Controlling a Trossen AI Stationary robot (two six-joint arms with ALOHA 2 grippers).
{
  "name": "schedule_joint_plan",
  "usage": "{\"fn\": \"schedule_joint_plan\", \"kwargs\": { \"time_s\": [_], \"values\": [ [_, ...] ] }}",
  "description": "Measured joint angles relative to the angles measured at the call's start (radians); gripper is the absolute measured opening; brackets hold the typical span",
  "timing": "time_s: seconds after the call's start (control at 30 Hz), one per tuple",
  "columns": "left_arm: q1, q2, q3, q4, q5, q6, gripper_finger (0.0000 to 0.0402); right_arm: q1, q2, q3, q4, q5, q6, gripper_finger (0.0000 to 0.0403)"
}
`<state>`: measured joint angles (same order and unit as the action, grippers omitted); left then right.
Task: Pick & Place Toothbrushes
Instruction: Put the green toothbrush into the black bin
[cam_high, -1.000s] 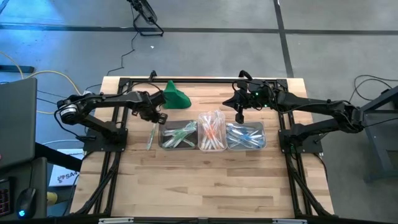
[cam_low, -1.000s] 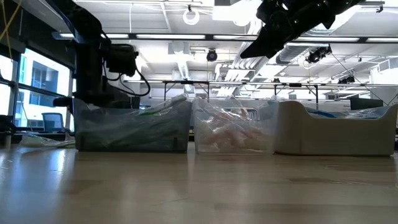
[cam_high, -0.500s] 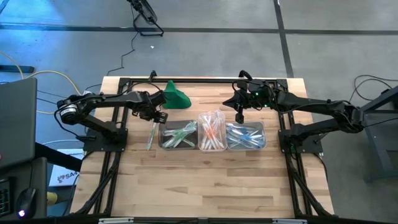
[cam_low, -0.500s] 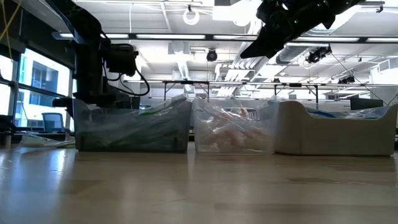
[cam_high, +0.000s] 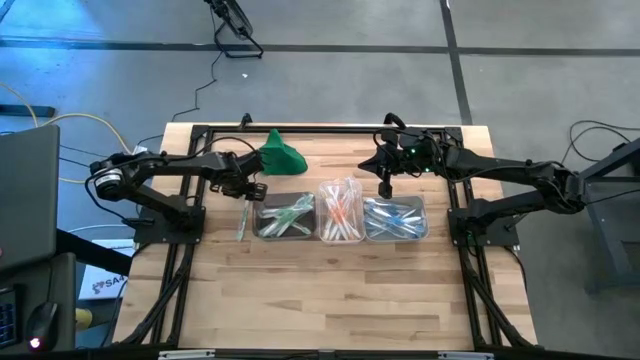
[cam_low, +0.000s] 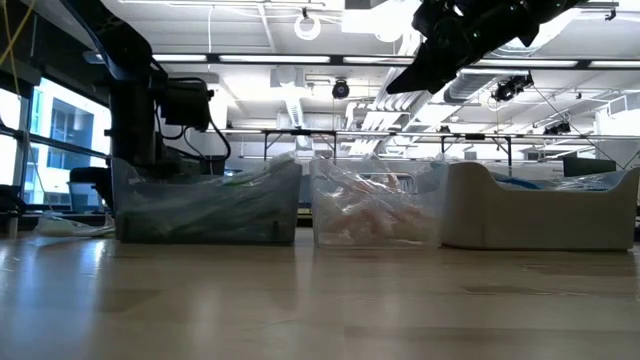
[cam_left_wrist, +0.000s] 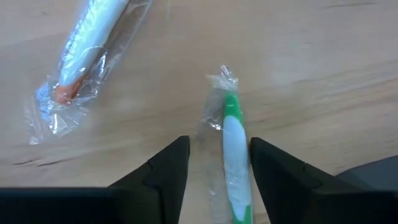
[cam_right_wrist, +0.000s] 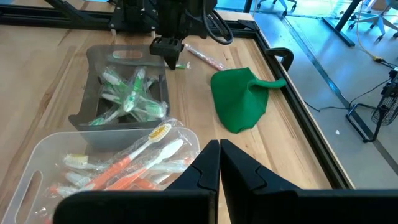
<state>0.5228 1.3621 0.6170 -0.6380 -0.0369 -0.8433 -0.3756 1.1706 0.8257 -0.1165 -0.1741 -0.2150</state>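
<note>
Overhead, a pale wood table (cam_high: 330, 290) is sitting on grey floor. Crinkly clear-wrapped toothbrushes (cam_left_wrist: 233, 155) are lying on bare wood, others filling three tubs (cam_high: 341, 220). Left gripper (cam_left_wrist: 214, 168) is hovering, fingers spread, straddling a green-white one, gripping nothing. Right gripper (cam_right_wrist: 219, 163) is closed, empty, above the tubs.

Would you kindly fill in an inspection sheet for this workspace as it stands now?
Surface: wooden table, black frame.
Job's things: three tubs in a row, holding green, orange and blue toothbrushes; green wrapped toothbrush and orange wrapped toothbrush loose on the wood.
Clutter: green cloth behind the tubs.
Grippers: left gripper open, straddling the green wrapped toothbrush; right gripper shut, empty, above the tubs.
Cables: yellow cable on the floor left.
Surroundings: empty workshop room.
</note>
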Motion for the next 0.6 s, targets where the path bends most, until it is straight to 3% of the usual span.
{"fn": "schedule_joint_plan", "kwargs": {
  "time_s": [0.6],
  "values": [
    [0.000, 0.007, 0.034, 0.024, 0.038, 0.019, 0.0020, 0.000, 0.000, 0.000, 0.000, 0.000, 0.000, 0.0004]
  ]
}}
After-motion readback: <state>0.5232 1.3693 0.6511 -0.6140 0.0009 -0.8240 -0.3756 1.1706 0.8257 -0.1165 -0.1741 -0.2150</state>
